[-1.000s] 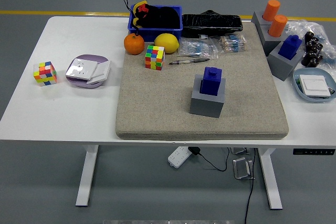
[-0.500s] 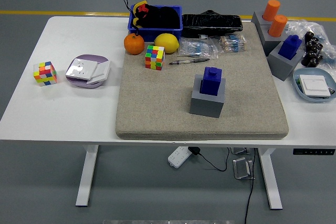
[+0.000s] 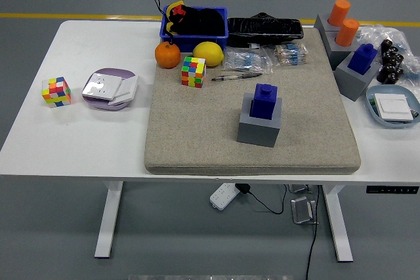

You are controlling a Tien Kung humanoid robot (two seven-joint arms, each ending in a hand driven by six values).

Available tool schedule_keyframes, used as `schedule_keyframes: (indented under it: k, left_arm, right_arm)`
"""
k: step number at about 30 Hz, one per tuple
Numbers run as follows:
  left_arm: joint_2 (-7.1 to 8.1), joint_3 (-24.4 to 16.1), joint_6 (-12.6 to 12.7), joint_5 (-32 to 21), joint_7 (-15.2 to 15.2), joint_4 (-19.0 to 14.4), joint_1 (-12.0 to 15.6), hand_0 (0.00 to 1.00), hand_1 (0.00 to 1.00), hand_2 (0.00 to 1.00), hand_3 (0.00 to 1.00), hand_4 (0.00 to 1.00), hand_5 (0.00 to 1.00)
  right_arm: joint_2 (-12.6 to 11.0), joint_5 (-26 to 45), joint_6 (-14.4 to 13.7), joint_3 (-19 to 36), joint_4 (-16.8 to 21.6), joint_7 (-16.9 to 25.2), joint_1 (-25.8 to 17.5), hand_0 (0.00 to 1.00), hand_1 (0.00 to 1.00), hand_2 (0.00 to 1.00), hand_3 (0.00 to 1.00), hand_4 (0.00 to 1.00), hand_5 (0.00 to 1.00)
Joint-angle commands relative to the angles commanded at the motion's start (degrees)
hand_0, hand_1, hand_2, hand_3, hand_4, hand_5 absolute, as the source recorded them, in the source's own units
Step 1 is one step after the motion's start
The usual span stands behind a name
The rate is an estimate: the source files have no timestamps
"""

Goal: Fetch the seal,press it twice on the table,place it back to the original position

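A blue seal (image 3: 264, 101) stands upright in a grey block holder (image 3: 260, 126) on the beige felt mat (image 3: 197, 136), right of the mat's middle. A second blue seal (image 3: 362, 58) sits in a grey holder (image 3: 352, 78) at the right edge of the mat. Two orange seals (image 3: 342, 20) stand in grey holders at the far right. Neither robot hand is in view.
Two colour cubes (image 3: 193, 71) (image 3: 56, 91), an orange (image 3: 167, 55), a lemon (image 3: 208, 53), a pen (image 3: 235, 77), a blue bin (image 3: 194, 23), bagged parts (image 3: 262, 59), a purple plate (image 3: 109, 88) and a blue dish (image 3: 392, 105) stand around the white table (image 3: 72, 142).
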Motion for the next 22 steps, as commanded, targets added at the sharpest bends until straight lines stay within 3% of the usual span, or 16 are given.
schedule_keyframes:
  k: [22]
  left_arm:
    - [0.54,1.18,-0.02,-0.03,0.01,-0.1,-0.37,0.811,0.813,0.785,0.834,0.791,0.41]
  right_arm:
    - [0.14,-0.02,-0.01,-0.69,-0.34,-0.06,0.26,0.882,0.799,0.786,0.774,0.916,0.381]
